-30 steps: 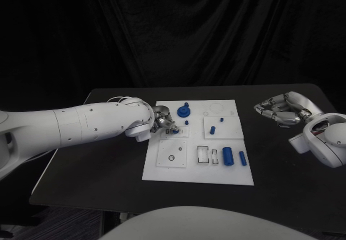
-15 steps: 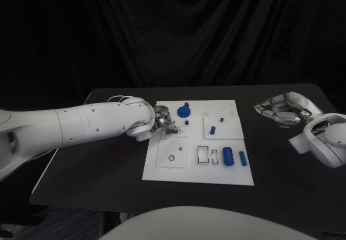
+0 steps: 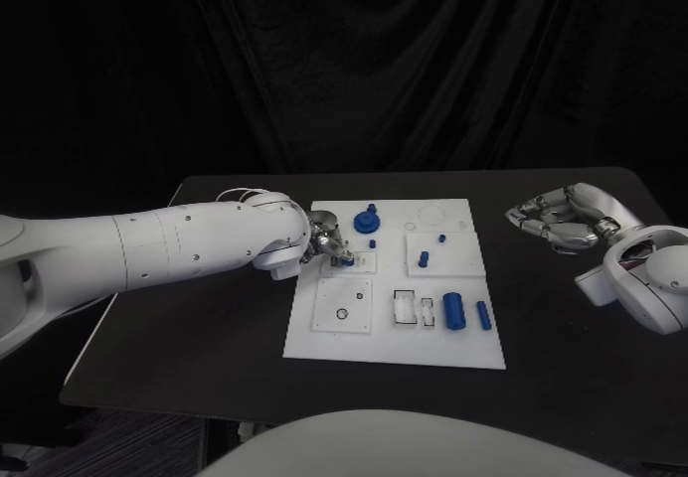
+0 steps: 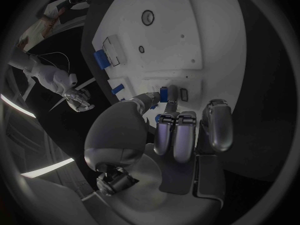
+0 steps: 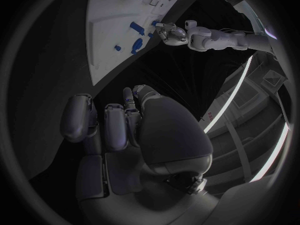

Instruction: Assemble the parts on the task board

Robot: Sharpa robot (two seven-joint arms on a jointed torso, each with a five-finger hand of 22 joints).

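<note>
While the left hand (image 3: 324,246) pinches a small blue peg (image 4: 164,93), the right hand (image 3: 562,219) curls on nothing.

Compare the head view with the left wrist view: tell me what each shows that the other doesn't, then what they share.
Head view alone: the whole task board, with a blue knob near its far edge and a large blue cylinder beside a slimmer blue rod.

Left wrist view alone: the left hand's fingers from close behind, pinching a small blue part down at the board.

Both: the board, the left hand and the right hand off to the side, curled.
</note>
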